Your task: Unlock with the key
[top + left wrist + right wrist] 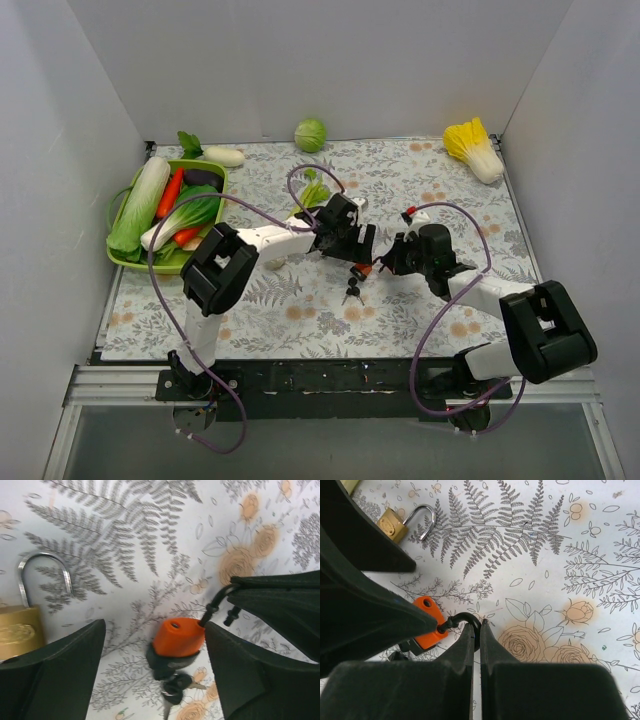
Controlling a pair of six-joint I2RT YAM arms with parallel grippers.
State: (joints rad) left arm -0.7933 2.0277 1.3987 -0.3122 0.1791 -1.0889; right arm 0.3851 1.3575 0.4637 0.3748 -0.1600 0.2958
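Centre of the floral tablecloth: both arms meet over the orange padlock; left gripper stands wide open, its two black fingers flanking the orange body; a clear strip of cloth shows on one side, the other finger is just beside the body, contact not certain; nothing held. Right gripper closed tight, tips pressed together on the black shackle where its loop curves in between them; the shackle's other end meets the top of the orange body. The key: a small black-headed bunch on a ring, right at the padlock's black lower end, two short silvery blades pointing away from the lock; whether any blade is in the keyhole cannot be told; in the top view the bunch sits just on the near side of the padlock, between the two arms; lying on the cloth or dangling, cannot tell. Brass padlock apart from all this, lying on the cloth on the left gripper's side, its silver shackle swung open. Far left: green basket of vegetables; a round green cabbage by the back wall; a yellow-leafed napa cabbage in the far right corner.
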